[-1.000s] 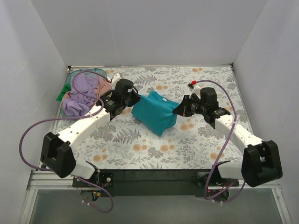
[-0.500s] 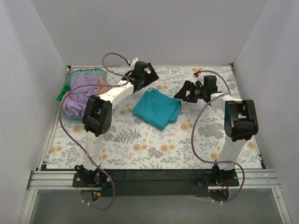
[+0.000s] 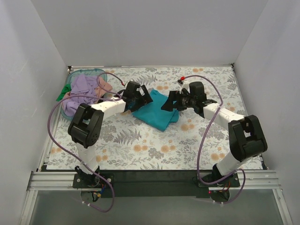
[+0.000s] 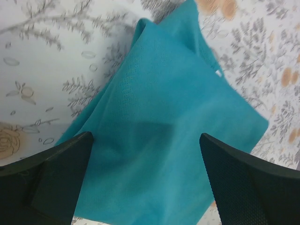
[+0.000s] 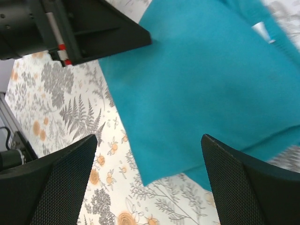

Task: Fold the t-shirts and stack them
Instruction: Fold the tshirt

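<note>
White walls (image 3: 150, 33) closed the cell on three sides, and a cloth printed with grey ferns and orange flowers covered the surface (image 3: 140, 145).

At the far left corner a lavender shirt (image 3: 82, 86), a salmon-pink shirt (image 3: 104, 87) and a green shirt (image 3: 61, 97) lay heaped in a teal basket (image 3: 91, 71). Right of the heap the left fingers (image 3: 141, 97) hung over the upper left edge of the teal-blue t-shirt (image 3: 157, 113), which lay folded flat near the middle of the surface. The right fingers (image 3: 169, 104) hung over its right edge. Both wrist views showed the fingers (image 4: 51, 183) (image 5: 51, 183) spread wide with nothing between them, only teal cloth (image 4: 164, 117) (image 5: 206, 79) below.

Half a second before, the left fingers had been up near the far edge and the right fingers off to the right of the shirt; both had since come in over it. The folded shirt had kept its place.

Most of the basket was buried under the heap, and only a sliver of green showed. From above, the left fingers covered the shirt's upper left corner. The right wrist view was blurred. Whether either pair of fingers touched the cloth could not be told.
</note>
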